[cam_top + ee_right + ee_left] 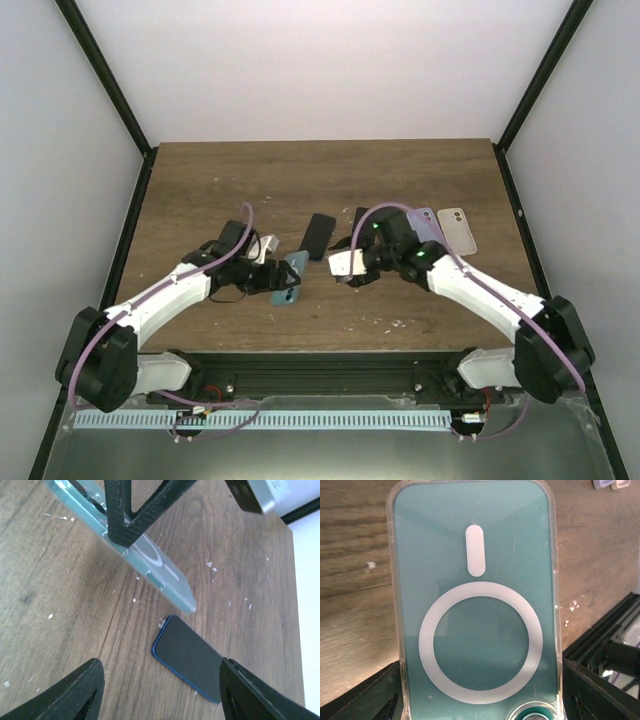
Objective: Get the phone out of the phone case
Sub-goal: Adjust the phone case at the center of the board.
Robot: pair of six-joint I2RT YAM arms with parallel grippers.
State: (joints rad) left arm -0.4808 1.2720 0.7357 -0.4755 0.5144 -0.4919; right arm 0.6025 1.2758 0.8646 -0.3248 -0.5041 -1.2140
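Holding the phone case (391, 580) up off the surface (350, 555), the left fingers (367, 700) are clamped on its two long sides. The teal phone (475, 525) looks to be inside it, with its back showing through the clear shell. The right fingers (82, 690) are spread apart with nothing in them. From the right fingers, the case hangs just ahead, edge-on, with its long way slanting across in front of them. Its free end sticks out past the left fingers, near the right fingers. I think the right fingers should reach there next. A dark phone (187, 660) lies flat on the surface below them.
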